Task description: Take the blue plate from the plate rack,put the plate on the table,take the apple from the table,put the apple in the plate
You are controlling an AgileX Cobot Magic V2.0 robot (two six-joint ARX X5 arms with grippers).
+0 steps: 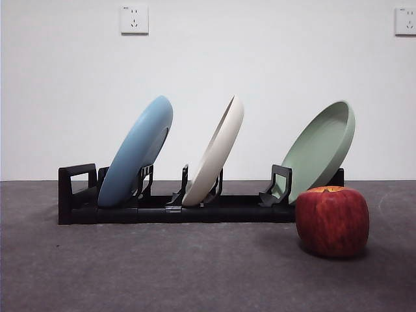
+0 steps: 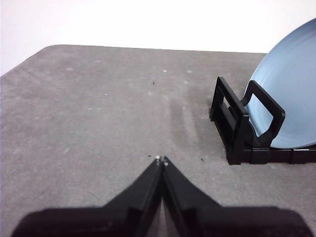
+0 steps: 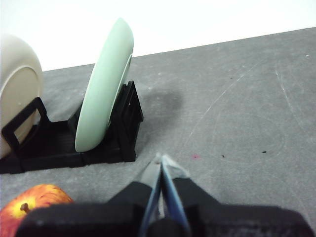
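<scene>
Table (image 1: pixel 130 266): dark grey, matte, slightly rough; bare stretch in front of rack, judged adequate for setting a plate down.

Plate rack (image 1: pixel 162 209): long, low, black, standing on table. Three plates leaning in its slots, all tilted the same way.

Blue plate (image 1: pixel 136 151): seated in the end slot by a boxy bracket, not yet lifted. Also seen from left wrist view behind that bracket (image 2: pixel 247 118). Risk, judged: rim catching on prong or bracket during extraction, dragging the light rack along or tipping it.

Cream-white plate (image 1: pixel 214 153): middle slot, near the blue one. Risk, judged: knocked by a wide or tilted lift.

Pale green plate (image 1: pixel 320 149): far end slot, just behind the apple in front view.

Apple (image 1: pixel 332 221): on table, in front of rack's green-plate end, upright, stem hollow up. Risk, judged: rolling if nudged; blocky round form offering poor purchase for narrow jaws.

Left gripper (image 2: pixel 161 160): jaws pressed together, holding nothing, low over bare table, well apart from rack. Opening required before any approach to plate rim.

Right gripper (image 3: pixel 162 160): jaws together, empty, near rack end; apple (image 3: pixel 29 205) just beside it.
</scene>
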